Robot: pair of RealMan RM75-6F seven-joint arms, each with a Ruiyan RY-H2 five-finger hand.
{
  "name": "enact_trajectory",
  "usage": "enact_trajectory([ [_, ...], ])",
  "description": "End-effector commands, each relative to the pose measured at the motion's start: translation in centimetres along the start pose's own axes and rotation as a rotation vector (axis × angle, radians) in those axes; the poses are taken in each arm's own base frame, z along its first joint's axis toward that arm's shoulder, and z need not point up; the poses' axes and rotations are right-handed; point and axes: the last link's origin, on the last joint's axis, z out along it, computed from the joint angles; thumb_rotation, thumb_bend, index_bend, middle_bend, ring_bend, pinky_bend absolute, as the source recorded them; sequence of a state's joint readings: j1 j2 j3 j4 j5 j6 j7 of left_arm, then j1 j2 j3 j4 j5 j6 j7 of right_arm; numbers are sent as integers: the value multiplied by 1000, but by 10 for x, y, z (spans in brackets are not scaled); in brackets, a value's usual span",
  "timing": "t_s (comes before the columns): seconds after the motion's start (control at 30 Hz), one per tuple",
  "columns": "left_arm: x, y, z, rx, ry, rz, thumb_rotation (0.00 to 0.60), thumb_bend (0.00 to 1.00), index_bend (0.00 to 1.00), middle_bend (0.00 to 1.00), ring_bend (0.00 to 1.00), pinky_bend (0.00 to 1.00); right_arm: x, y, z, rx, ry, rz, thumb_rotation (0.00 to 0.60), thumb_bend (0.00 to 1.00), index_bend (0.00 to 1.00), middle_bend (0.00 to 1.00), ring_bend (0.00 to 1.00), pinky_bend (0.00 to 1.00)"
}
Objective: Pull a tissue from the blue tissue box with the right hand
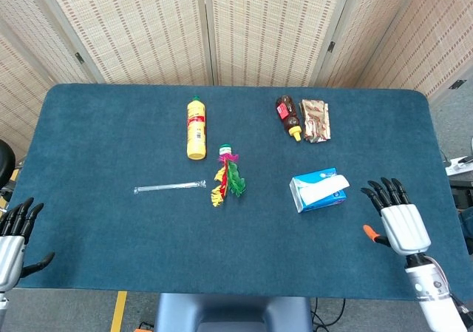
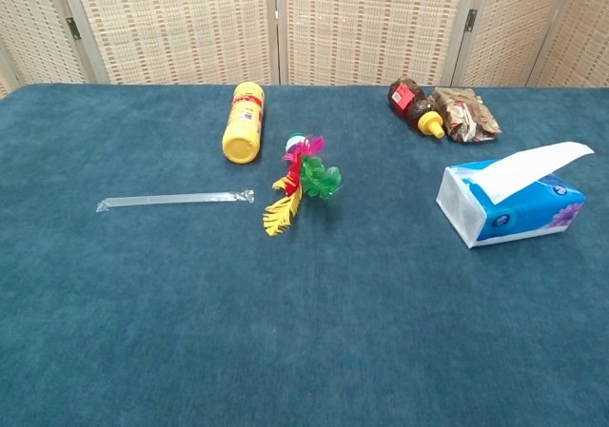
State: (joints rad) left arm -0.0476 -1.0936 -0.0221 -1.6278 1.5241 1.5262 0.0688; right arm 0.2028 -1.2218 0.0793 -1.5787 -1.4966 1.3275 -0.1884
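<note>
The blue tissue box (image 1: 318,190) (image 2: 514,208) lies on the right half of the blue table, with a white tissue (image 1: 327,185) (image 2: 531,168) sticking up out of its top. My right hand (image 1: 396,219) hovers to the right of the box, a short gap away, fingers spread and holding nothing. My left hand (image 1: 13,236) sits at the table's near-left corner, fingers apart and empty. Neither hand shows in the chest view.
A yellow bottle (image 1: 195,129), a colourful feather toy (image 1: 228,176) and a wrapped straw (image 1: 170,188) lie left of the box. A brown bottle (image 1: 288,115) and a foil packet (image 1: 316,120) lie behind it. A woven screen stands behind the table.
</note>
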Motion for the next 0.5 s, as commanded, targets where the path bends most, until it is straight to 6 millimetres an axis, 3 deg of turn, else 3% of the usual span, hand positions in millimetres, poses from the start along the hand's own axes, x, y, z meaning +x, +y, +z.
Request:
enact_trajectory([
  [0.03,0,-1,0,2,-1,-4,600,249,0,0,0,130,-7,-6,25,-8,-7,-16,600,188,274,171,0,0],
  [0.5,2,-1,0,-8,-1,-24,600,248,0,0,0,131,-33,-36,92,-29,-29,-82,600,211,365,265,0,0],
])
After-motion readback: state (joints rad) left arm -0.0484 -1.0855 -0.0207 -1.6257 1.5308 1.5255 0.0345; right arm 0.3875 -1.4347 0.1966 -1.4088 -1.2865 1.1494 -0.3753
